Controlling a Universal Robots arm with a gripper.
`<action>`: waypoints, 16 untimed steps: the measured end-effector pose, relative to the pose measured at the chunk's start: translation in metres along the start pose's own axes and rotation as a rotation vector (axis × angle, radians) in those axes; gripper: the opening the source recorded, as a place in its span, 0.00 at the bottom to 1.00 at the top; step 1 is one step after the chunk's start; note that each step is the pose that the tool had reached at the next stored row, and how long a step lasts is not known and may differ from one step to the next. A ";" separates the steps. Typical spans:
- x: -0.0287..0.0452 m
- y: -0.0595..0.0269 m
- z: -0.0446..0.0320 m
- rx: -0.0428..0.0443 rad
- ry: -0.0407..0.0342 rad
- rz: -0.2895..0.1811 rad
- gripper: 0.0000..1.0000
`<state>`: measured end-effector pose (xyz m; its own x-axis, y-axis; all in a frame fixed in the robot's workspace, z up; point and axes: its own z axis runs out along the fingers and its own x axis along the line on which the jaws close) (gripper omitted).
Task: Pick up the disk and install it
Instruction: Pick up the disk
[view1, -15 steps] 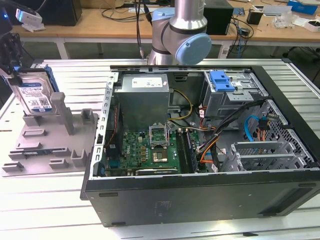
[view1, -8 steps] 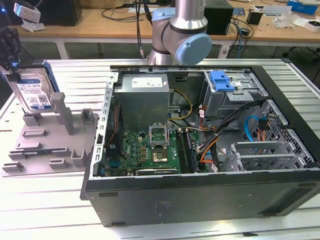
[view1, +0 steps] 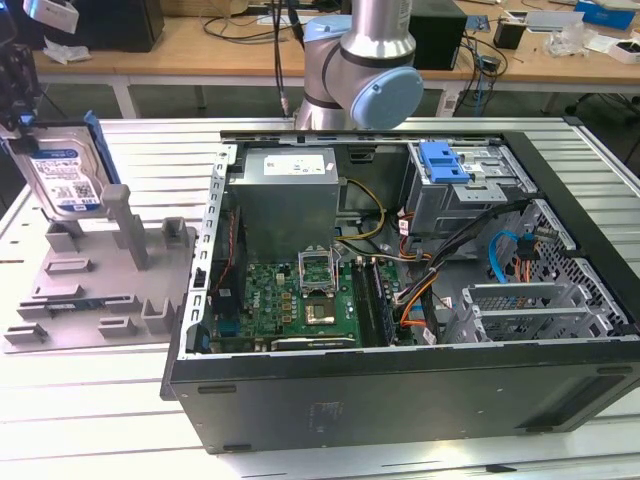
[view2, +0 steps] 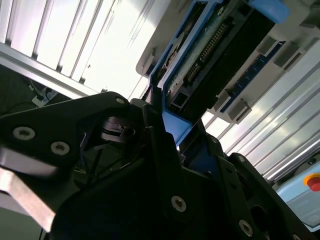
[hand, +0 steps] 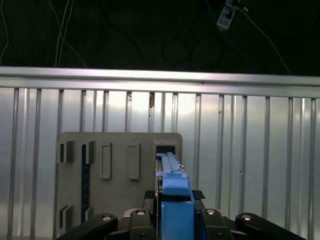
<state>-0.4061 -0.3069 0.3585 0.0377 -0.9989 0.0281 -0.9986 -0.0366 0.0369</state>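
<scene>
The jaws are closed on the blue frame (hand: 176, 205) edges of the disk (view1: 62, 172), probably rigid, heavy and shock-sensitive.

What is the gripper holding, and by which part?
The gripper holds the disk upright, clamped on the blue carrier frame along one narrow edge.

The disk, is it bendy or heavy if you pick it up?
The disk looks like a metal slab, so it is probably stiff and fairly heavy for its size. The blue carrier frame between the jaws likely gives grip. The bare circuit board suggests it's fragile.
</scene>
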 end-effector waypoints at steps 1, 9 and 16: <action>0.0001 -0.0003 -0.0020 0.0000 0.0000 0.000 0.37; 0.0006 -0.0023 -0.0158 0.0001 0.0000 0.000 0.37; 0.0010 -0.0036 -0.0306 0.0000 0.0001 0.000 0.37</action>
<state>-0.4014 -0.3069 0.3889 0.0377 -0.9989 0.0282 -0.9986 -0.0366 0.0370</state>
